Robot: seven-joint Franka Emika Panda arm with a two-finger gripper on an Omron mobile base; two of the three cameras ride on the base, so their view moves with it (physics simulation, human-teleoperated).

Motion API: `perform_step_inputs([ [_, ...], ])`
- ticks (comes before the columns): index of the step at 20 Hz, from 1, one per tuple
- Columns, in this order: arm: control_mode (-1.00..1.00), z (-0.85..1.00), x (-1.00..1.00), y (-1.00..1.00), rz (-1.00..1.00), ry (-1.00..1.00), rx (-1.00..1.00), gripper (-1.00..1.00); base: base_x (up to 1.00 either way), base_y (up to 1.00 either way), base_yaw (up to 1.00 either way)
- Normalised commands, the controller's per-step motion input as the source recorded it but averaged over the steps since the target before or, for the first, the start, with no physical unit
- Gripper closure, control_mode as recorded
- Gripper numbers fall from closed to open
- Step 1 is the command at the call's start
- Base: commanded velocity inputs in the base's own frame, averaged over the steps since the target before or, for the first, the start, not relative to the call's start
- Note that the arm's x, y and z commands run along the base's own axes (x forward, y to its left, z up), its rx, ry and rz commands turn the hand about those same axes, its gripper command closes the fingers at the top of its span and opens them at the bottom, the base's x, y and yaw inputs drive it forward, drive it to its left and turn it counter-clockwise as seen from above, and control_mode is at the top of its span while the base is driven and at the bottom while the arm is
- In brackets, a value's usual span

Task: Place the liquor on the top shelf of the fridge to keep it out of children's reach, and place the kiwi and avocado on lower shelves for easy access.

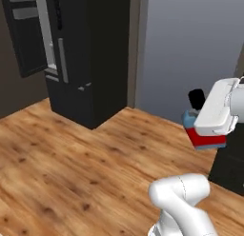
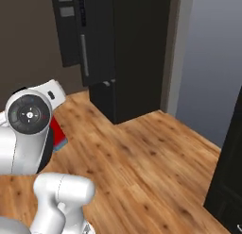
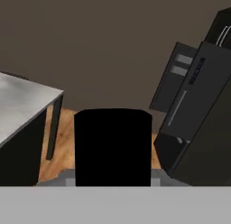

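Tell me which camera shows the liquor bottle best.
Left base view: the liquor shows red body, blue shoulder and black cap beside the hand. Right base view gives a red sliver; hand view just its cap.

You face a warm wooden plank floor (image 1: 71, 163) running to a pale grey-blue wall (image 1: 190, 44); a steel-topped counter (image 3: 20, 105) stands against the brown wall (image 3: 99, 42).

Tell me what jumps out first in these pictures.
The red-and-blue liquor with its black cap stands out, held up off the wooden floor in the white gripper at the right of the left base view. Beyond it looms the tall black fridge, with one door swung open at the upper left. In the hand view the black cap sits close in front, with a grey counter to its left.
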Motion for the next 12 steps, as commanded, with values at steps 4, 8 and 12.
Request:
perform_step_inputs([
  [4, 1.00, 0.00, 0.00, 0.00, 0.00, 0.00, 0.00, 1.00, 0.96, 0.02, -0.14],
  [8, 1.00, 0.00, 0.00, 0.00, 0.00, 0.00, 0.00, 1.00, 0.96, 0.16, -0.04],
  [12, 1.00, 0.00, 0.00, 0.00, 0.00, 0.00, 0.00, 1.00, 0.96, 0.44, 0.01],
])
